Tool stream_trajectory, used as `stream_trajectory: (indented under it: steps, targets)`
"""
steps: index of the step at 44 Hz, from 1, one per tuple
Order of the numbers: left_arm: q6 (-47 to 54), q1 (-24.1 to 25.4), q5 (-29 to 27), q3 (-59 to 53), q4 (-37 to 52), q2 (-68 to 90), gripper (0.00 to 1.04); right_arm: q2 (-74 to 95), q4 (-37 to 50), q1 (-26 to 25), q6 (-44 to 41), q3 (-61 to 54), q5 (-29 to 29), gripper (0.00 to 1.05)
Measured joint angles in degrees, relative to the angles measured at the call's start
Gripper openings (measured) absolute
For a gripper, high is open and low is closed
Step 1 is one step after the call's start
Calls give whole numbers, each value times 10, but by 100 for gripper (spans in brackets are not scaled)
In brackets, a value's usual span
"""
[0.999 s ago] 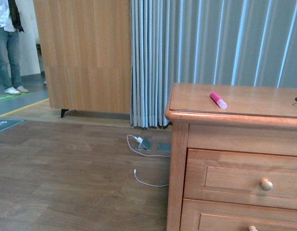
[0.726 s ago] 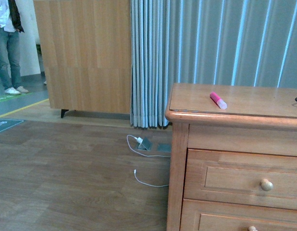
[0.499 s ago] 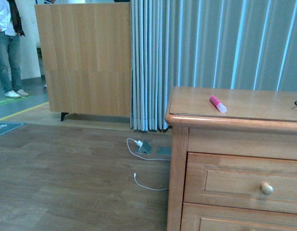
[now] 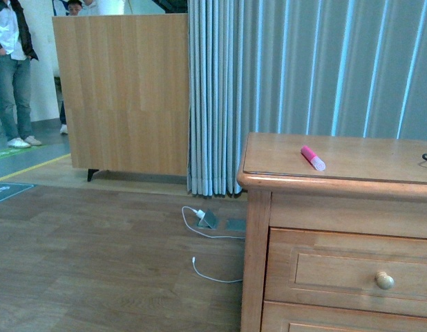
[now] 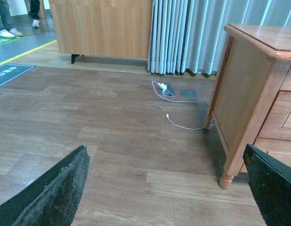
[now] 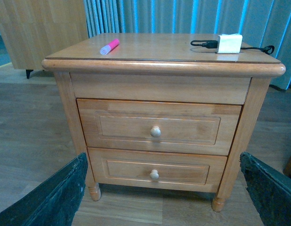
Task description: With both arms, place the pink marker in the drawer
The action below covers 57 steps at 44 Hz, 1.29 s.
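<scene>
The pink marker [image 4: 312, 158] lies on top of the wooden dresser [image 4: 258, 228], near its left side, pale cap toward the front; the right wrist view shows the marker [image 6: 109, 46] too. The drawer [image 4: 338, 273] is the upper one with a round knob [image 4: 384, 280] and is closed, as the drawer [image 6: 122, 127] looks in the right wrist view. My left gripper [image 5: 164, 155] is open over bare floor, left of the dresser. My right gripper [image 6: 162, 157] is open, facing the dresser front from a distance. Neither arm shows in the front view.
A white charger [image 6: 229, 43] with a black cable sits at the dresser top's right side. A like lower drawer [image 6: 126, 172] is shut. A white cable [image 4: 210, 273] and a floor socket [image 4: 208, 218] lie left of the dresser. Curtain [image 4: 303, 69], wooden panel [image 4: 124, 90], person [image 4: 10, 69] stand behind.
The whole scene has slid down a little in the front view, so the view has risen or tilted up. The marker lies at the same spot on the dresser.
</scene>
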Motion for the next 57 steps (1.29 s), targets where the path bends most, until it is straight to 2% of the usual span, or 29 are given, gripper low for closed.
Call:
stream_trajectory:
  steps: [7,11,15,24,29,34,46,57]
  targets:
    - [0,0,0,0,0,0,99,0,0,0,0,0,0,96]
    - [0,0,0,0,0,0,99,43,-79,-10,40,30,-55,96]
    - [0,0,1,0,0,0,99,99,-79,-10,68,43,-65,96]
    - [0,0,0,0,0,0,99,292,61,17,89,82,-48,96]
    - [0,0,0,0,0,0,99,496,202,49,94,121,-21,96]
    - [0,0,0,0,0,0,99,674,298,74,96,185,6,96]
    - [0,0,0,0,0,0,99,895,381,107,88,304,46,96]
    - [0,0,0,0,0,0,99,1049,445,110,77,400,72,96]
